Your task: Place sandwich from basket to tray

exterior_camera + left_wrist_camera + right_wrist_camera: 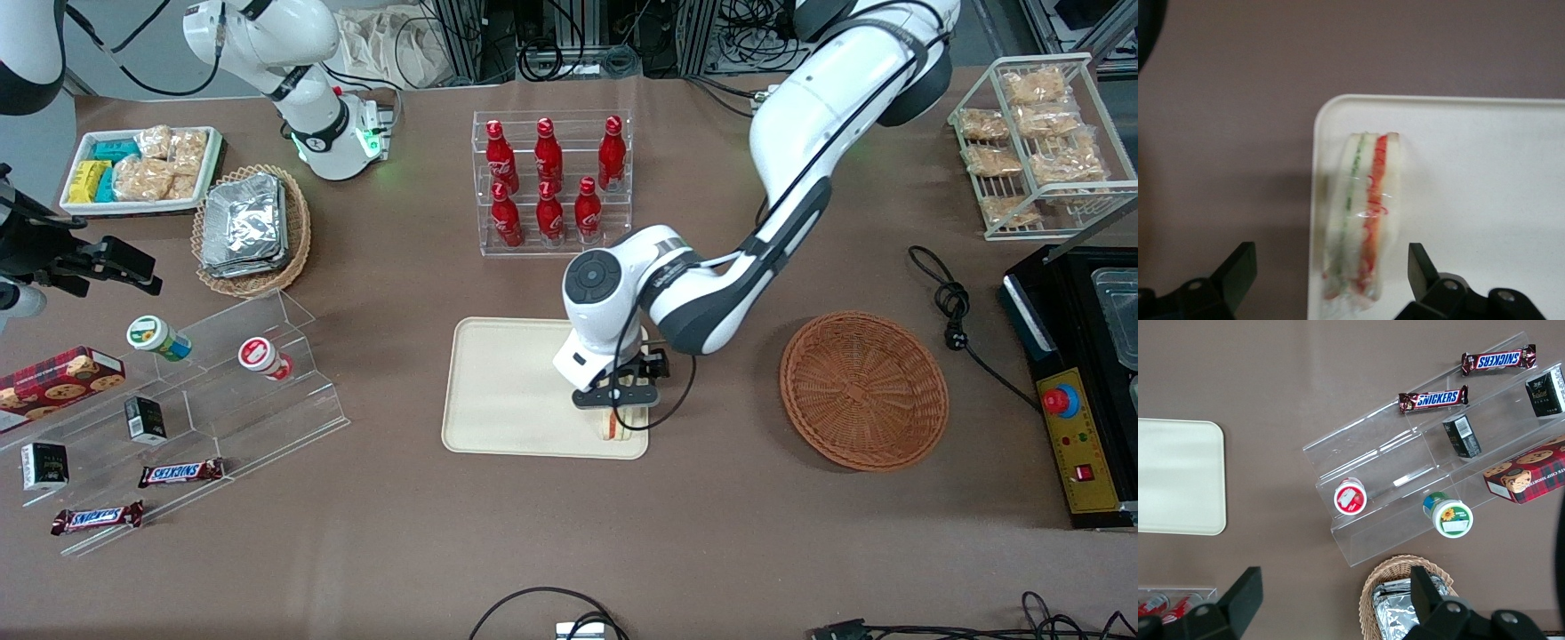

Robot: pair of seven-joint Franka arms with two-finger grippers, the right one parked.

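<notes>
The sandwich (1361,213), a clear-wrapped pale bread wedge with red and green filling stripes, lies in a corner of the cream-beige tray (1485,173), close to its rim. My left gripper (1330,253) hovers directly over it, open, with one black finger on each side and a gap between each finger and the bread. In the front view the gripper (622,407) hangs above the tray's (507,391) corner nearest the camera and the basket, and only a sliver of the sandwich (612,428) shows under the fingers. The reddish-brown wicker basket (862,388) stands beside the tray with nothing in it.
A clear rack of red bottles (551,182) stands farther from the camera than the tray. A black power cable (956,311) and a black machine (1080,391) lie at the working arm's end. A clear stepped shelf (222,373) with snacks sits toward the parked arm's end.
</notes>
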